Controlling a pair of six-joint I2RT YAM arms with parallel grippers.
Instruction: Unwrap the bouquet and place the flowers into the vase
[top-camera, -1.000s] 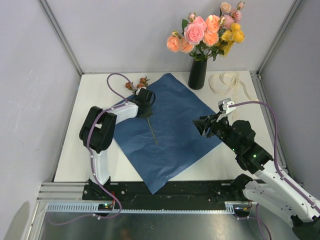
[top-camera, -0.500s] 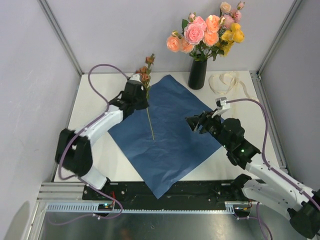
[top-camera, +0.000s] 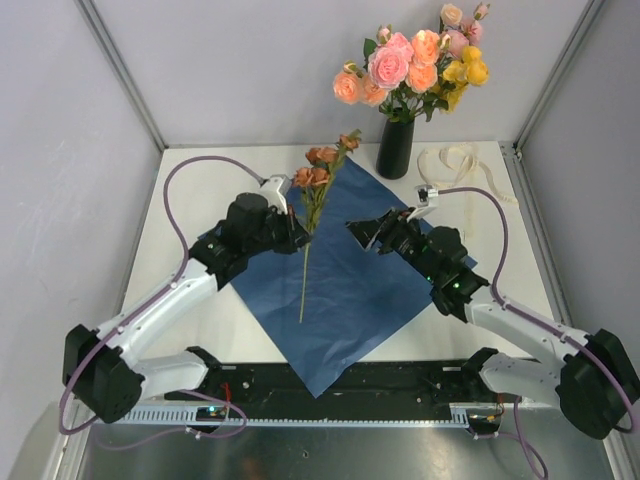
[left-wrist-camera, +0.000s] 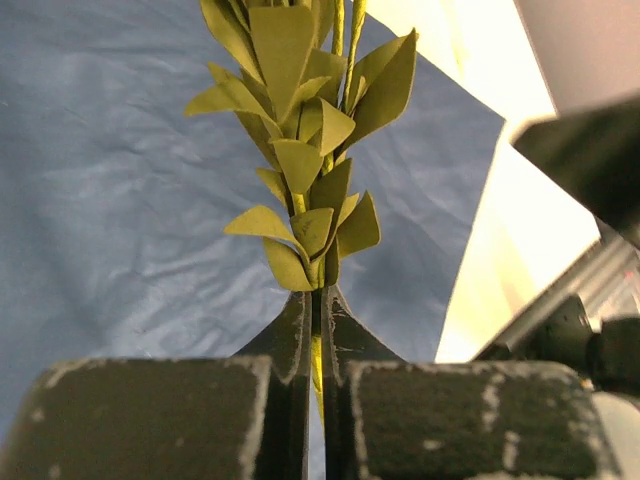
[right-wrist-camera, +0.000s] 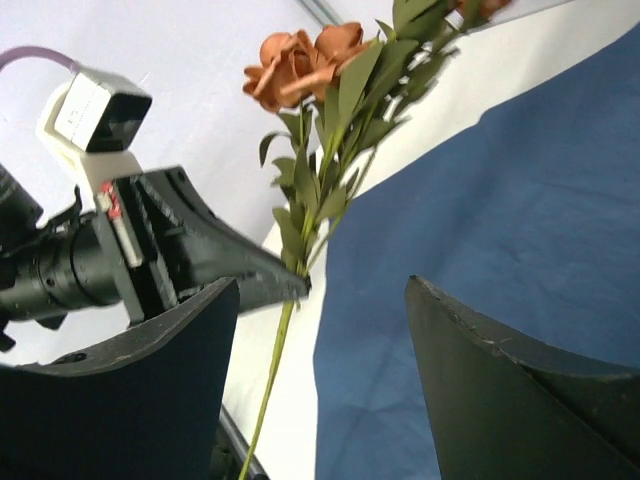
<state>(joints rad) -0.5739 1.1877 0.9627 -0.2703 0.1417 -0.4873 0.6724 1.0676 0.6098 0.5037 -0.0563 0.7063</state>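
Note:
The bouquet's blue paper lies flat and unwrapped on the table. My left gripper is shut on the green stem of a brownish-red rose spray, holding it tilted above the paper's left part. The left wrist view shows the stem pinched between the shut jaws, leaves fanning above. My right gripper stands open just right of the spray, touching nothing. In the right wrist view the rose heads are at upper left. The black vase at the back holds pink, peach and yellow flowers.
A cream ribbon lies loose on the table right of the vase. The left arm's purple cable loops over the table's left part. Grey walls enclose the table on three sides.
My left gripper has lifted the rose spray off the paper and carried it right, towards the centre. My right gripper has moved left towards it and opened wider.

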